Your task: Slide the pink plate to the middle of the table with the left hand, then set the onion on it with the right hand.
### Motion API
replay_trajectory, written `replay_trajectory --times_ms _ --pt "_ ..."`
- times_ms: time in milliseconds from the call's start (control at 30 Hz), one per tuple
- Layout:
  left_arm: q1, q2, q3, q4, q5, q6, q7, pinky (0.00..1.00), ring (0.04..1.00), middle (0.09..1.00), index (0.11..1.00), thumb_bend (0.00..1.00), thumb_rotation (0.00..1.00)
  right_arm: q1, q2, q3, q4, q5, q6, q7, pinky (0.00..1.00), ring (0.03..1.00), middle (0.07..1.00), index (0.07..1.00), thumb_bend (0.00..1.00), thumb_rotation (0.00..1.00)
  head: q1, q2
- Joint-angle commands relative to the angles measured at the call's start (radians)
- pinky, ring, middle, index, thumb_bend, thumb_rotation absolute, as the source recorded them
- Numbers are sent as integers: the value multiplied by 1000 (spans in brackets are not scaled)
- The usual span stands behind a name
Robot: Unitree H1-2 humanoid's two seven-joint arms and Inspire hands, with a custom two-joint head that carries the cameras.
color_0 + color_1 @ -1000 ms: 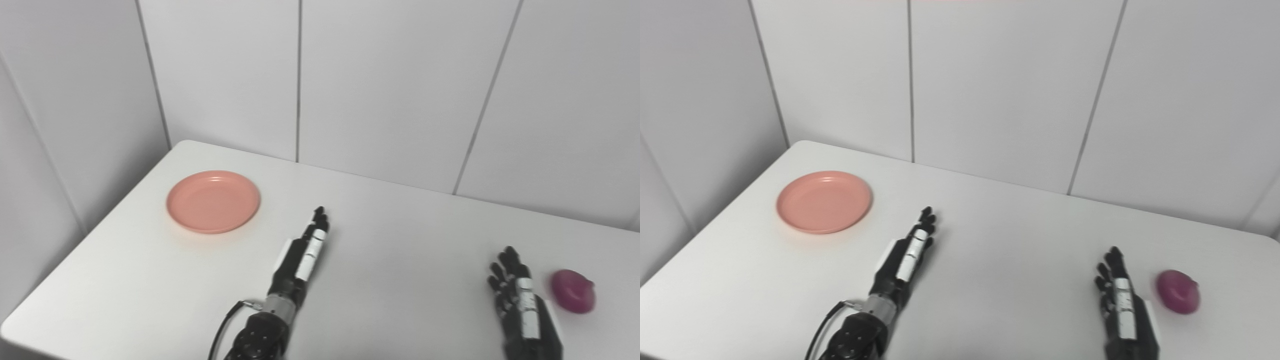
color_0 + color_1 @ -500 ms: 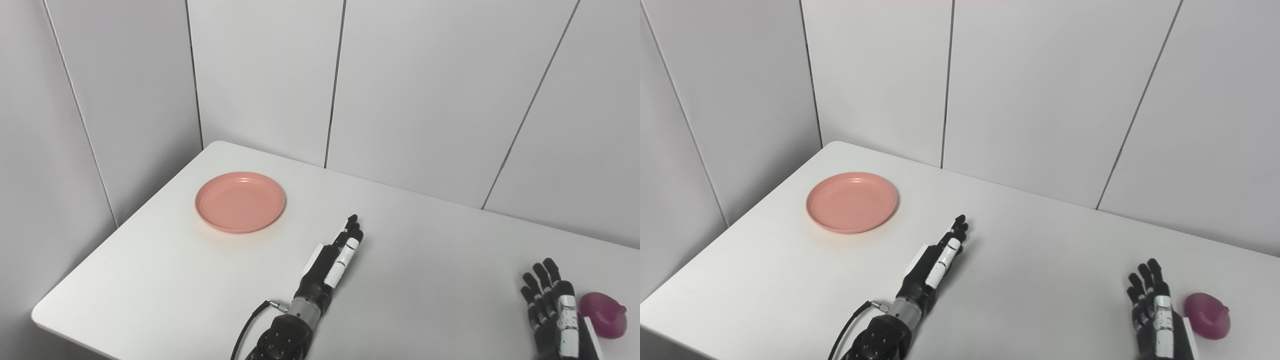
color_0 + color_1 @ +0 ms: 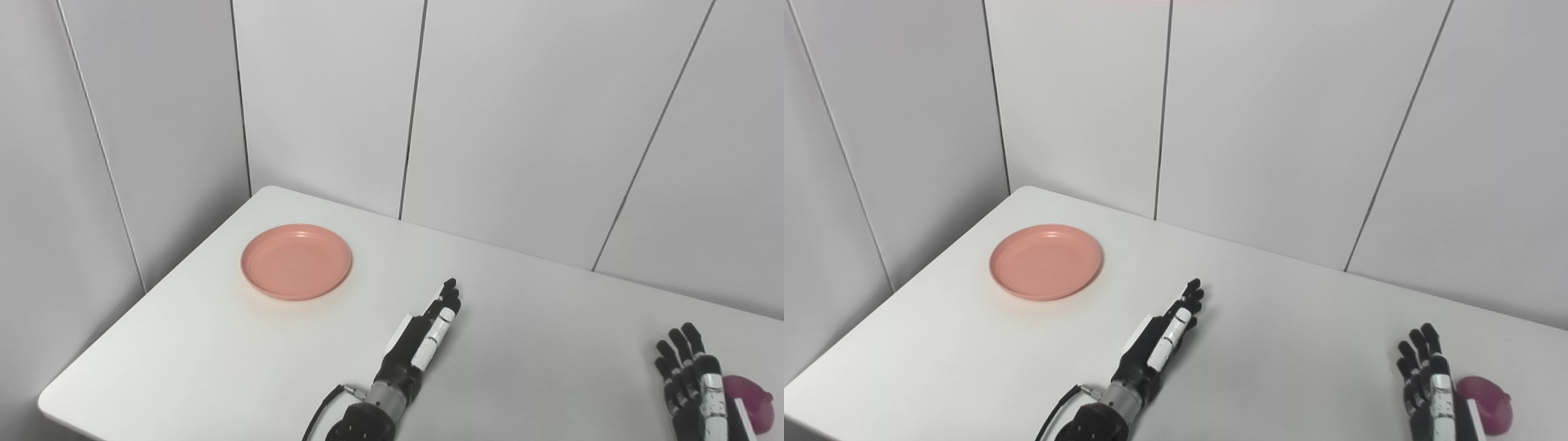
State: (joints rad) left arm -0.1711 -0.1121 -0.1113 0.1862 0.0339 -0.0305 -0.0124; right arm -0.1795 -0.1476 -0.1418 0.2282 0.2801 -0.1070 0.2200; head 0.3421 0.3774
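Note:
A round pink plate (image 3: 297,261) lies empty on the left part of the white table (image 3: 539,343), near the back left corner. My left hand (image 3: 422,337) is open and edge-on over the middle of the table, fingers stretched forward, well to the right of the plate and apart from it. A purple onion (image 3: 1485,411) sits at the far right near the front edge. Just left of the onion my right hand (image 3: 1427,383) is open with fingers spread, holding nothing; whether it touches the onion is unclear.
Grey panelled walls close off the table at the back and left. The table's left edge and rounded front left corner (image 3: 49,401) are in view. A black cable (image 3: 1059,410) loops beside the left wrist.
The camera has swung left and tilted up, so the whole scene has shifted right and down. Both hands stay open and keep about the same places relative to the plate and onion.

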Motion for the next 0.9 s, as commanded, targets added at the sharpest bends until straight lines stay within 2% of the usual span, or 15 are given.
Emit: replay_trajectory --times_ms 0,100,167,333,500,867 --pt "15 -13 7 0 9 -24 23 1000 991 989 975 506 1000 46 2 -5 77 11 -55 23 1000 972 978 990 550 890 0 -3" --pt "-2 -8 19 -4 -16 -49 9 1000 995 994 978 511 1000 43 1 -7 87 16 -57 25 1000 972 976 986 553 886 1 -5" --pt "-17 8 27 -10 -51 -61 -24 1000 999 999 993 531 1000 41 1 -9 91 16 -62 24 1000 970 974 985 553 877 3 -7" --pt "-41 32 54 -51 -77 -61 -36 1000 992 987 984 547 1000 38 -7 -7 106 18 -73 34 1000 974 979 990 553 890 6 -11" --pt "-61 50 84 -86 -109 -30 -44 979 978 976 971 559 1000 39 -10 -6 110 19 -75 36 1000 974 978 989 562 888 11 -11" --pt "-115 110 155 -128 -107 21 -1 943 923 925 921 567 1000 36 -14 -7 128 20 -89 52 1000 977 984 994 550 891 19 -16"
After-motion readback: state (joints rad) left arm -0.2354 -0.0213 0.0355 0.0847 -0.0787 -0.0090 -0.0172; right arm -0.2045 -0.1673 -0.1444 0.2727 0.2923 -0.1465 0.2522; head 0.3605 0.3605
